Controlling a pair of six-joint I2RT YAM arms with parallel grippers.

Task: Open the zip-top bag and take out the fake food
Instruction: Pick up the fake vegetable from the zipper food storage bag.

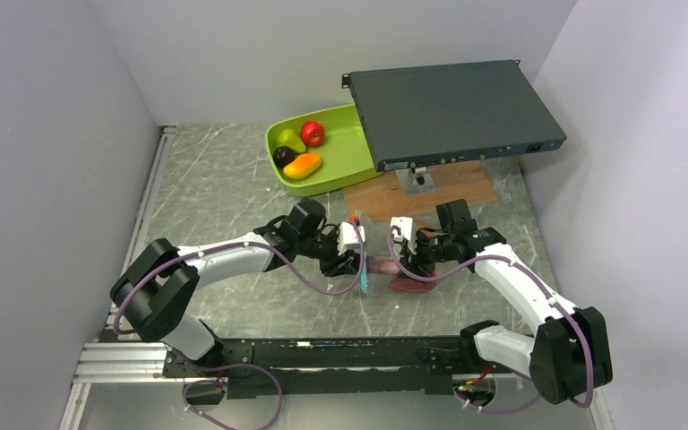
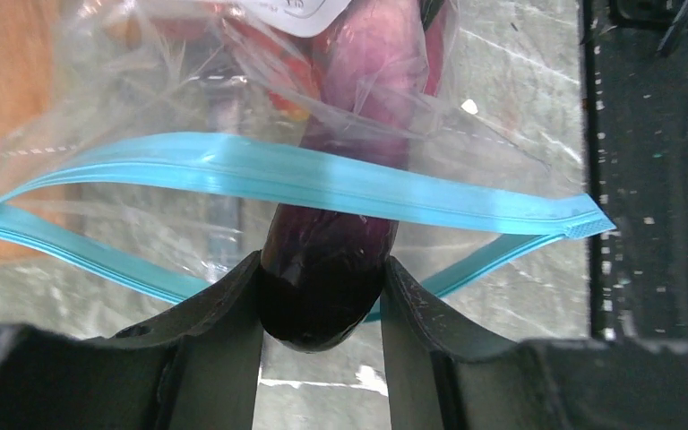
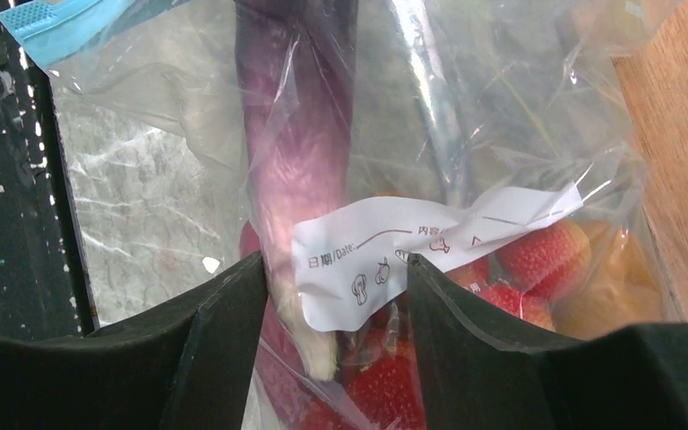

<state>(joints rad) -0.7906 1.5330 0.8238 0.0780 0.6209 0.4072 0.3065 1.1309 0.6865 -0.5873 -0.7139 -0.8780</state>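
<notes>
Left gripper (image 2: 321,273) jaws half spread, pinching the eggplant (image 2: 327,313) by its dark end, just outside the zip-top bag's (image 2: 143,107) open blue mouth. Eggplant runs lengthwise between both grippers, mid-table (image 1: 224,188). Right gripper (image 3: 336,269) straddles the bag's labelled end; whether it is pinching, cannot tell.

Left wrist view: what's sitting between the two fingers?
The eggplant, its dark end poking out through the open blue mouth of the zip-top bag. Both left fingers press against its sides. This shows in the left wrist view.
</notes>
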